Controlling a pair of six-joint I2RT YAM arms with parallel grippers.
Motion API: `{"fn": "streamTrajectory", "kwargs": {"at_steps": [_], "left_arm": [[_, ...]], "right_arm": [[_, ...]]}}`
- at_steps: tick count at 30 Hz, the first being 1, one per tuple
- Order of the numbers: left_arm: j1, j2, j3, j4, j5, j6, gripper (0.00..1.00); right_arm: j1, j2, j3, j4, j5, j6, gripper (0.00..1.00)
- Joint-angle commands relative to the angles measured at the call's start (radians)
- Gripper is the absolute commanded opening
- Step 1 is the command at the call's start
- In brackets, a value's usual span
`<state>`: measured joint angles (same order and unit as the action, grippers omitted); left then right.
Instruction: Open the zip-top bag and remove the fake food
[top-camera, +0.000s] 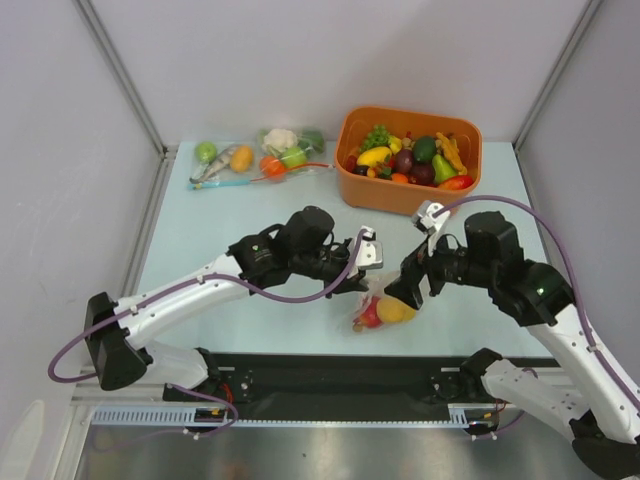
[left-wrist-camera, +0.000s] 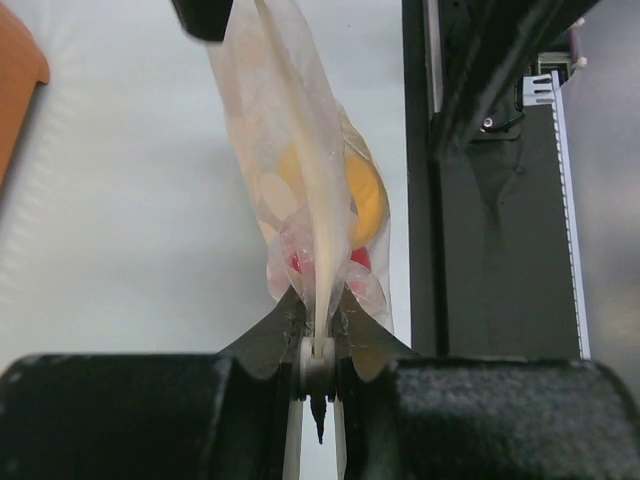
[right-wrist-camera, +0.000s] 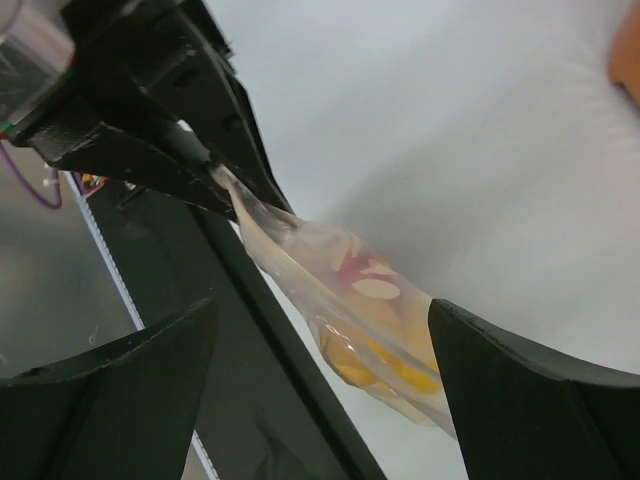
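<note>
While high over the table (top-camera: 200, 240), right by its front edge, stretches long-ways between both pincers.
Talking zip-top bag (left-wrist-camera: 290, 140) here: pinched tight at one edge by left gripper (left-wrist-camera: 318, 335), flanked further along by right gripper (right-wrist-camera: 322, 312), spread wide, gripping nothing. Has fake food (right-wrist-camera: 375, 365) bunched just past that pinch; loads of room toward the back, hardly any toward the black rail (top-camera: 330, 375).

The pale table (top-camera: 200, 222) carries an orange bin (top-camera: 400, 196) at far right. Clear filled bags (top-camera: 280, 152) lie at far left.
</note>
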<state>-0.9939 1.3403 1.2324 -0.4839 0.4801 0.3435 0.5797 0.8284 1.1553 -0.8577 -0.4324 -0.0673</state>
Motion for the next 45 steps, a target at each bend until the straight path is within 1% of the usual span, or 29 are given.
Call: {"fn": "streamTrajectory", "kwargs": {"at_steps": [1, 4, 7, 10, 12, 13, 15, 16, 18, 19, 20, 22, 23, 24, 26, 29, 31, 32, 35, 37, 41, 45], "left_arm": [[0.006, -0.032, -0.013, 0.004, 0.078, 0.038, 0.0], [0.006, -0.036, -0.013, -0.01, 0.087, 0.041, 0.0], [0.008, -0.047, -0.025, -0.01, 0.087, 0.035, 0.0], [0.009, -0.058, -0.051, 0.048, 0.095, -0.001, 0.0], [0.012, -0.058, -0.068, 0.1, 0.104, -0.043, 0.0], [0.014, -0.058, -0.074, 0.119, 0.117, -0.058, 0.0], [0.015, -0.058, -0.085, 0.148, 0.126, -0.099, 0.0], [0.015, -0.059, -0.088, 0.174, 0.12, -0.11, 0.0], [0.018, -0.069, -0.108, 0.211, 0.112, -0.152, 0.1], [0.018, -0.072, -0.116, 0.25, 0.106, -0.165, 0.16], [0.02, -0.081, -0.123, 0.269, 0.1, -0.191, 0.2], [0.024, -0.089, -0.146, 0.31, 0.094, -0.224, 0.31], [0.029, -0.098, -0.157, 0.347, 0.094, -0.256, 0.43], [0.031, -0.102, -0.177, 0.37, 0.095, -0.274, 0.51], [0.044, -0.112, -0.2, 0.416, 0.091, -0.317, 0.63], [0.07, -0.151, -0.257, 0.442, 0.088, -0.368, 0.67], [0.086, -0.174, -0.28, 0.452, 0.086, -0.388, 0.68], [0.095, -0.185, -0.292, 0.458, 0.083, -0.394, 0.71], [0.106, -0.22, -0.335, 0.475, 0.087, -0.42, 0.73], [0.106, -0.225, -0.362, 0.479, 0.094, -0.44, 0.73], [0.106, -0.214, -0.407, 0.559, 0.098, -0.471, 0.74], [0.106, -0.184, -0.41, 0.631, 0.092, -0.494, 0.74]], "right_arm": [[0.071, 0.0, -0.048, 0.141, -0.033, -0.063, 0.92], [0.097, 0.012, -0.088, 0.207, 0.004, -0.095, 0.93], [0.097, 0.041, -0.089, 0.209, -0.015, -0.114, 0.93], [0.098, 0.063, -0.103, 0.189, -0.031, -0.114, 0.9], [0.098, 0.042, -0.117, 0.193, -0.023, -0.097, 0.85], [0.098, 0.032, -0.14, 0.201, -0.019, -0.088, 0.7], [0.1, 0.006, -0.16, 0.221, -0.02, -0.066, 0.56], [0.098, 0.002, -0.172, 0.223, -0.025, -0.042, 0.46], [0.098, 0.006, -0.18, 0.221, -0.048, -0.025, 0.38], [0.098, 0.011, -0.178, 0.218, -0.054, -0.017, 0.28], [0.097, 0.017, -0.178, 0.214, -0.069, -0.016, 0.22], [0.098, 0.035, -0.177, 0.204, -0.071, -0.009, 0.0], [0.097, 0.04, -0.175, 0.203, -0.074, -0.005, 0.0], [0.097, 0.041, -0.175, 0.207, -0.077, -0.003, 0.0], [0.095, 0.044, -0.174, 0.215, -0.063, 0.01, 0.0], [0.08, 0.029, -0.184, 0.255, -0.069, 0.035, 0.0], [0.057, 0.02, -0.196, 0.276, -0.092, 0.049, 0.0], [0.049, 0.015, -0.2, 0.282, -0.113, 0.057, 0.0], [0.02, 0.014, -0.201, 0.296, -0.14, 0.063, 0.0], [0.008, 0.015, -0.197, 0.304, -0.155, 0.082, 0.0], [-0.009, 0.017, -0.198, 0.33, -0.206, 0.112, 0.0], [-0.012, 0.023, -0.2, 0.35, -0.229, 0.146, 0.0]]}}
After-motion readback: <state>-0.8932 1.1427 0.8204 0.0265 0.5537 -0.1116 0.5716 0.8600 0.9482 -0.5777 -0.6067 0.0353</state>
